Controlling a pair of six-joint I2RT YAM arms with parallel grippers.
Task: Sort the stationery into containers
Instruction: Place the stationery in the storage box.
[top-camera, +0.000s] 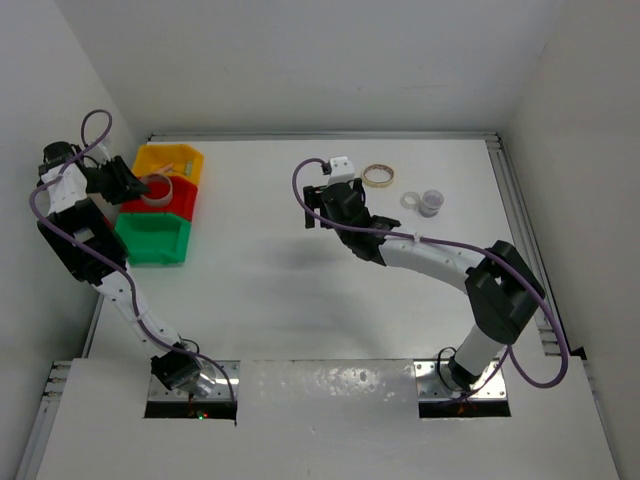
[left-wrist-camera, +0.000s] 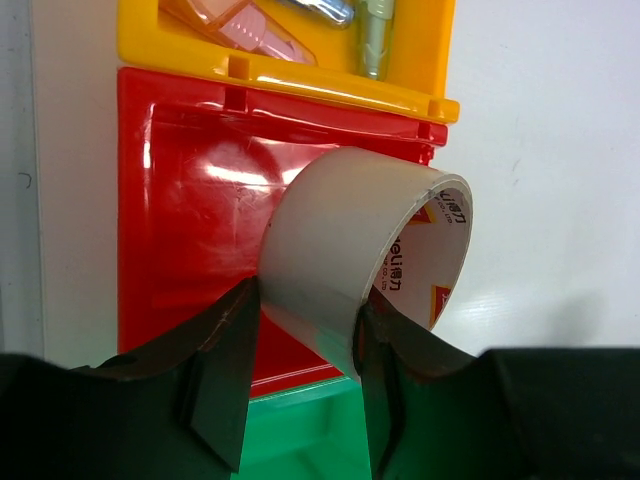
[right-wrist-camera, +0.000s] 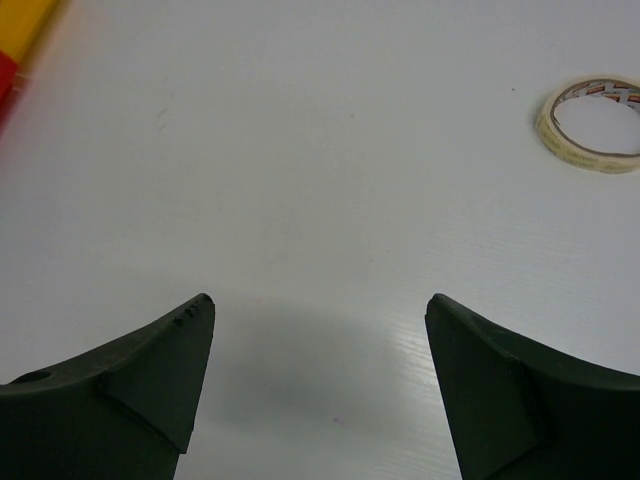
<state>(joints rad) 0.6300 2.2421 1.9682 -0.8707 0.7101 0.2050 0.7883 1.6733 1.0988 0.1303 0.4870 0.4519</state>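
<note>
My left gripper (left-wrist-camera: 305, 330) is shut on a whitish tape ring (left-wrist-camera: 350, 250) and holds it over the red bin (left-wrist-camera: 190, 200); the ring also shows in the top view (top-camera: 160, 186). The yellow bin (top-camera: 170, 160) behind it holds small capsule-shaped pieces (left-wrist-camera: 370, 35). The green bin (top-camera: 152, 238) is nearest me. My right gripper (right-wrist-camera: 320, 305) is open and empty above bare table, seen in the top view (top-camera: 318, 208). A tan tape ring (top-camera: 377, 175) lies just right of it and shows in the right wrist view (right-wrist-camera: 592, 122). A clear tape ring (top-camera: 412, 201) and a small clear roll (top-camera: 432, 203) lie further right.
The three bins stand joined in a row against the left wall. A raised white wall borders the table at the back, and a metal rail (top-camera: 520, 215) runs along the right side.
</note>
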